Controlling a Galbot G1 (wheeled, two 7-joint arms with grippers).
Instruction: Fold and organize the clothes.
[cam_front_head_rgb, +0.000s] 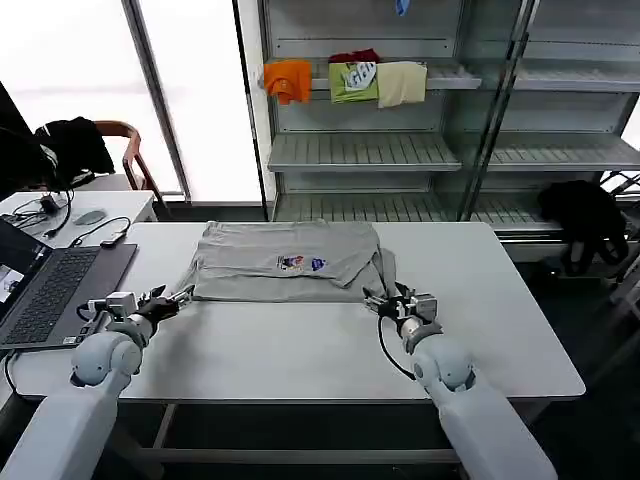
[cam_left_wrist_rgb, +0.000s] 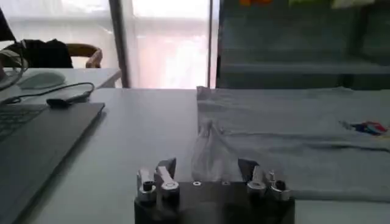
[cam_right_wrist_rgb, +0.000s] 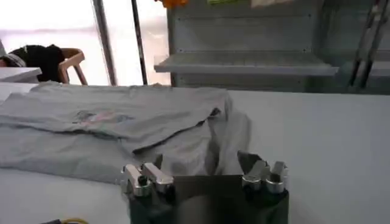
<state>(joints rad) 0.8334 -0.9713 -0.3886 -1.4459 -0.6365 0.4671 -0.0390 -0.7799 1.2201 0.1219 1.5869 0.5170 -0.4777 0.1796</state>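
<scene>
A light grey short-sleeved shirt (cam_front_head_rgb: 285, 262) lies partly folded on the far middle of the white table (cam_front_head_rgb: 300, 350), with its small multicoloured print (cam_front_head_rgb: 300, 264) facing up. One sleeve trails toward each near corner. My left gripper (cam_front_head_rgb: 178, 298) sits low at the shirt's left sleeve, open, with the sleeve (cam_left_wrist_rgb: 210, 146) just ahead of its fingertips (cam_left_wrist_rgb: 164, 165). My right gripper (cam_front_head_rgb: 377, 299) is at the right sleeve, also open, and the bunched sleeve fabric (cam_right_wrist_rgb: 207, 143) lies between and just beyond its jaws. The left gripper (cam_left_wrist_rgb: 206, 165) and the right gripper (cam_right_wrist_rgb: 204, 159) hold nothing.
A laptop (cam_front_head_rgb: 50, 285) sits on the table's left edge, with a mouse (cam_front_head_rgb: 88, 216) and cable behind it. A chair with a black garment (cam_front_head_rgb: 72, 145) stands far left. Shelves behind hold orange, green and cream folded garments (cam_front_head_rgb: 345, 80). Another black garment (cam_front_head_rgb: 585, 215) hangs at the right.
</scene>
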